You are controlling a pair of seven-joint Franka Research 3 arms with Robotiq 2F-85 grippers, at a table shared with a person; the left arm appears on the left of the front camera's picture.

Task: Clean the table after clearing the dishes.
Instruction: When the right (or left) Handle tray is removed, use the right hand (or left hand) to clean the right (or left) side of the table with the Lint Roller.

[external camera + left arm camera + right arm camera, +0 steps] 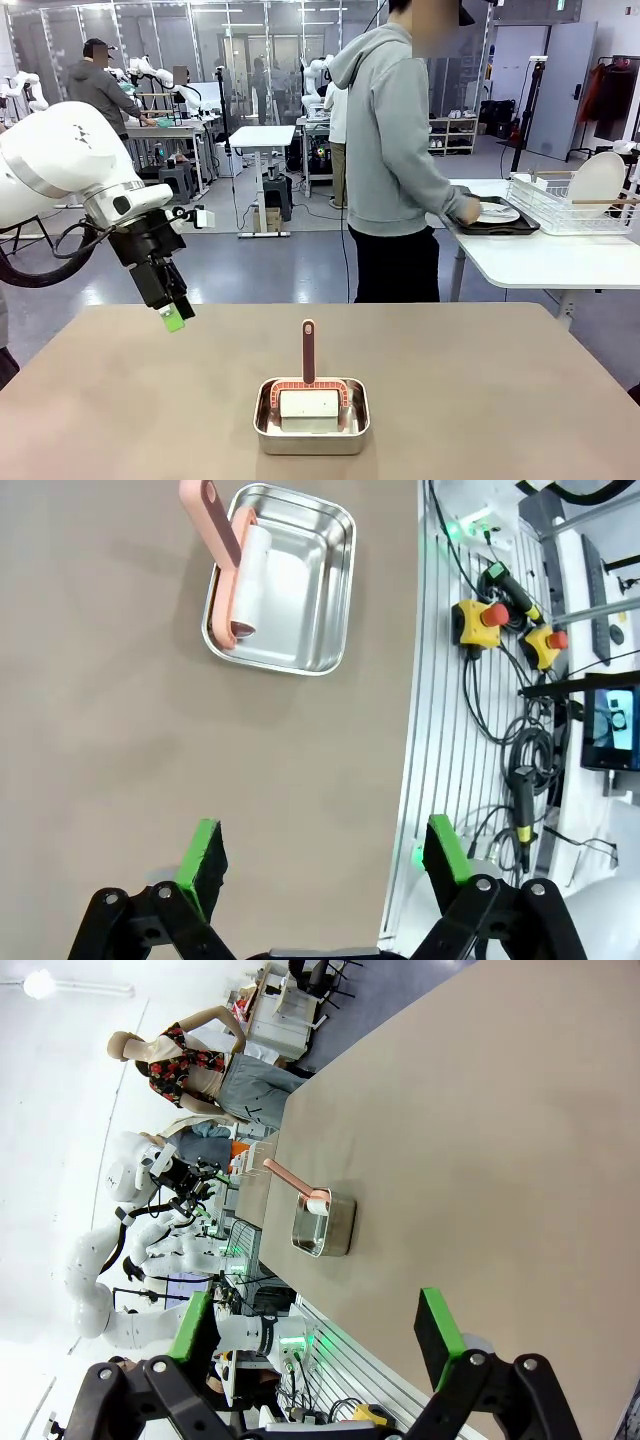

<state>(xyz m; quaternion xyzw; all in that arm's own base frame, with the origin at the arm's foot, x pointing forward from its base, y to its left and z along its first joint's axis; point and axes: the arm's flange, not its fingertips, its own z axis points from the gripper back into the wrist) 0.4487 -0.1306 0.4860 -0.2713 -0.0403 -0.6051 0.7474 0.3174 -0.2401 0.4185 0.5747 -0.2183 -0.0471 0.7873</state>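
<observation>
The tan table carries no dishes. One white plate lies on a dark tray on the white side table at the far right, with the person's hand on it. My left gripper hangs above the table's left part. In the left wrist view the left gripper is open and holds nothing, over the table near its edge. My right gripper is open too, high over the table.
A shiny metal pan stands at the table's front middle and holds a white roller with a red-pink handle; pan and pan show from both wrists. A wire rack holds a white plate.
</observation>
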